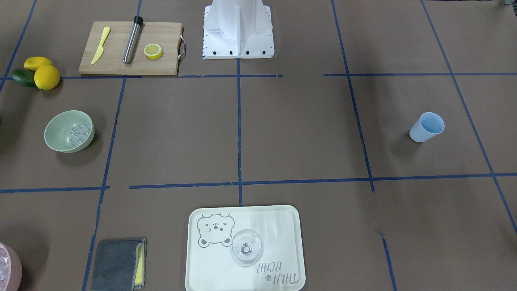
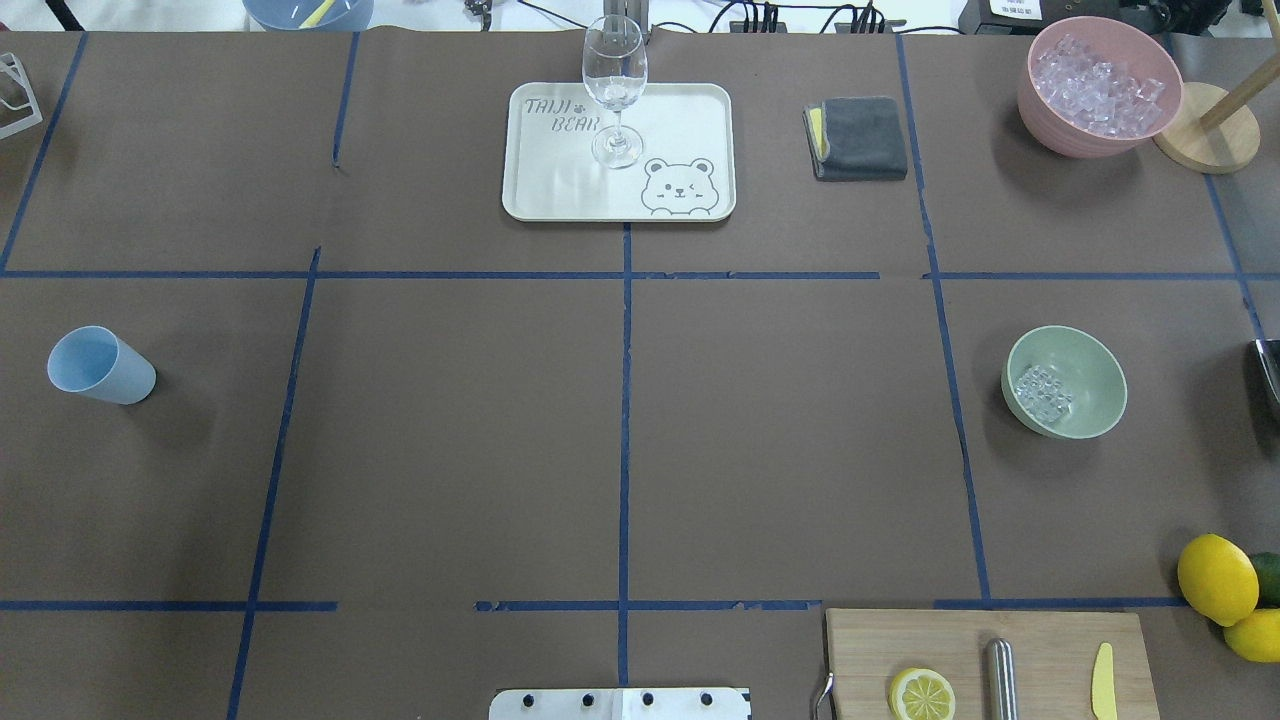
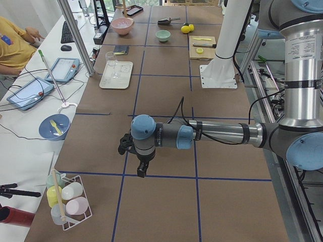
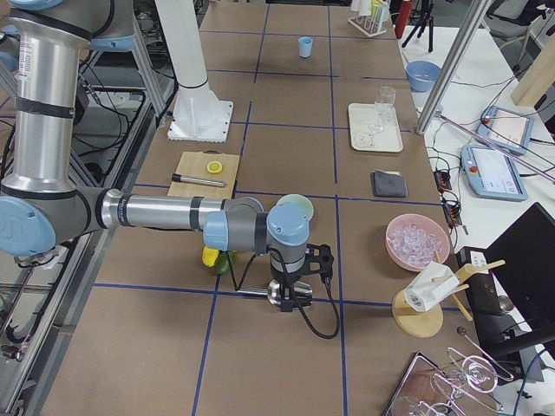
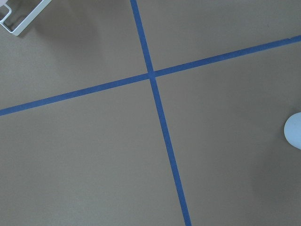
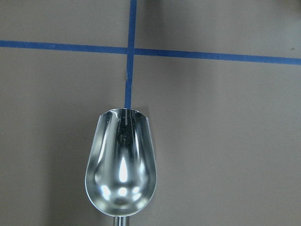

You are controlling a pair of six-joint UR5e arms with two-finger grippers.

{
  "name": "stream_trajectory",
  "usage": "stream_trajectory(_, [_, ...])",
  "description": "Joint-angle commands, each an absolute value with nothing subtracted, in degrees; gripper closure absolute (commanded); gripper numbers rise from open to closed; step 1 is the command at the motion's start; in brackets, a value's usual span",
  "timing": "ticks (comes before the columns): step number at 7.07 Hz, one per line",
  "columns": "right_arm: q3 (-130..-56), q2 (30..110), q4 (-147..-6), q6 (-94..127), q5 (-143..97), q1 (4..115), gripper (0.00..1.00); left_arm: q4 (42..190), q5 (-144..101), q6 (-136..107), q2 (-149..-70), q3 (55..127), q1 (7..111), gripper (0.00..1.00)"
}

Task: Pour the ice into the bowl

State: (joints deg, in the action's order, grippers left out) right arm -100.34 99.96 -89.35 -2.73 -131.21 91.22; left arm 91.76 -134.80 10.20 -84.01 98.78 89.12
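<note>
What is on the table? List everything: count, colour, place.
round sage-green plastic bowl: 1, green, robot's right
clear ice cubes: small heap, inside that bowl
light blue plastic cup: 1, blue, robot's left
round pink bowl of ice: 1, pink, far right
cream bear-print tray: 1, cream, far centre
clear wine glass: 1, clear, on the tray
folded grey cloth: 1, grey and yellow, right of tray
wooden cutting board: 1, tan, near right
yellow plastic knife, steel cylinder with black cap, lemon half: 1 each, on the board
whole yellow fruits: 2, yellow, with a dark green fruit, right of the board
shiny metal scoop: 1, silver, empty, below right hand
left hand, right hand: 1 each, dark; both open
</note>
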Motion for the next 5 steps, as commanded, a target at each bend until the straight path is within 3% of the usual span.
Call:
stream_trajectory(1, [-100.5, 99.9, -88.8, -2.7, -131.2, 90.9, 0.00, 91.8, -134.7, 10.2, -84.0, 98.8, 89.1, 0.00])
stream_trajectory(5, [-100.3, 100.0, -88.9, -2.6, -131.0, 90.7, 0.00, 94.7, -134.7, 10.3, -84.0, 98.4, 88.9, 0.00])
